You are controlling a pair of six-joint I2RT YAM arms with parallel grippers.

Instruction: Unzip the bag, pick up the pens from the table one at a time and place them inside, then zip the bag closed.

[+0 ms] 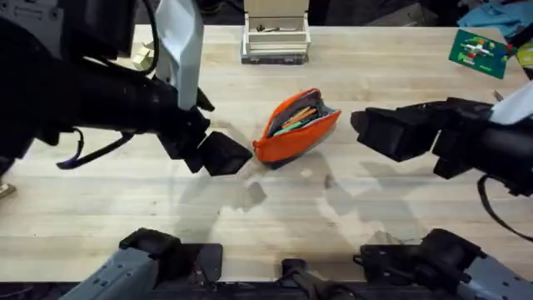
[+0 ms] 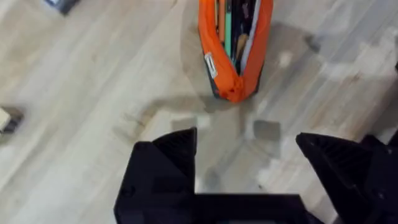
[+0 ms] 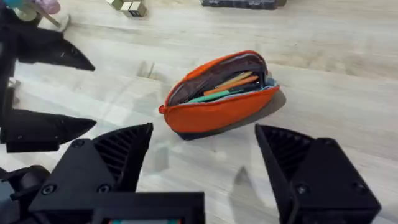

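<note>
Bag (image 1: pixel 296 127) lies mid-table (image 1: pixel 125 217), mouth unzipped w/ pens (image 3: pixel 225 89) inside, long axis slanting away to the right; left gripper (image 2: pixel 245 149) nearer, at its near tip, right gripper (image 3: pixel 205 162) opposite, both open, empty.

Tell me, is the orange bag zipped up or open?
Open. The bag gapes along its top, and pens show inside it.

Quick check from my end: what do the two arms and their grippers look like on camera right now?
Both arms are black. The left gripper and right gripper each have two black, wedge-shaped fingers, with ribbing inside the right ones. The right gripper's fingers are bolted to a black crossbar. Thin black cables loop beside both arms, and grey housings sit at their bases.
</note>
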